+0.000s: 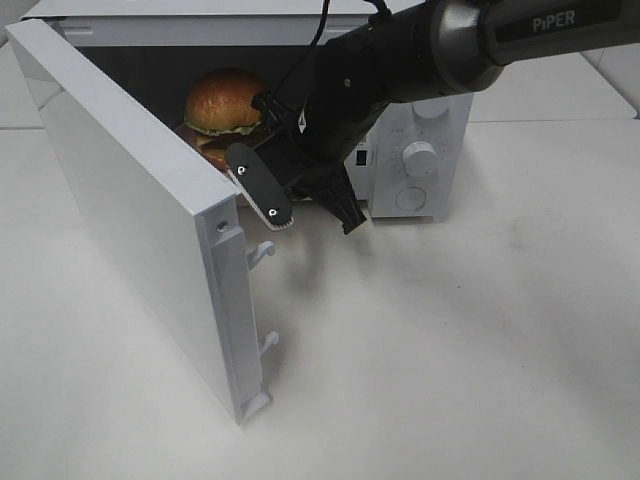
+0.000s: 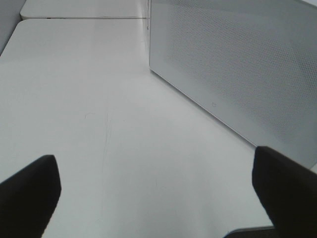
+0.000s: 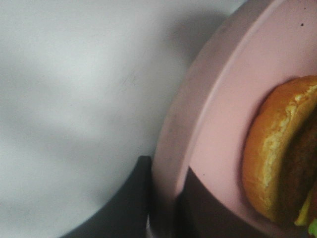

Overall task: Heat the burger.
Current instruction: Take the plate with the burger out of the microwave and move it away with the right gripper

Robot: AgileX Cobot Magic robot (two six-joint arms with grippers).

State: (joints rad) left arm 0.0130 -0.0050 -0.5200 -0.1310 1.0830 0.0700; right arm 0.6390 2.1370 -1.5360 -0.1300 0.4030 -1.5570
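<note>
From the high camera, a white microwave (image 1: 420, 160) stands on a white table (image 1: 450, 350) with its door (image 1: 130, 210) swung wide toward the viewer. The burger (image 1: 222, 105) sits inside the dark cavity, its glossy bun, lettuce and cheese showing above the door's edge. The black right arm (image 1: 450, 45) reaches in from the upper right, and the right gripper (image 1: 300, 200) hangs at the mouth of the oven just in front of and below the burger. Its fingers (image 1: 262, 186) point down and outward; what they grasp is hidden here by the door and the arm.

The left wrist camera shows the left gripper (image 2: 156, 191) with its two dark fingertips (image 2: 29, 191) spread far apart, nothing between them. Bare tabletop lies beneath, and ahead of the gripper, off to one side, rises the white perforated outer face of the microwave's open door.

The right wrist camera looks close on a pink plate (image 3: 218, 114). The right gripper's dark fingers (image 3: 136, 198) are pinched on the plate's rim, one finger under the edge and one over it. The burger rests on the plate just beyond the fingertips, its browned bun edge and dark patty visible, not touching the fingers. Beside the plate, a blurred pale surface fills the rest of the view.
</note>
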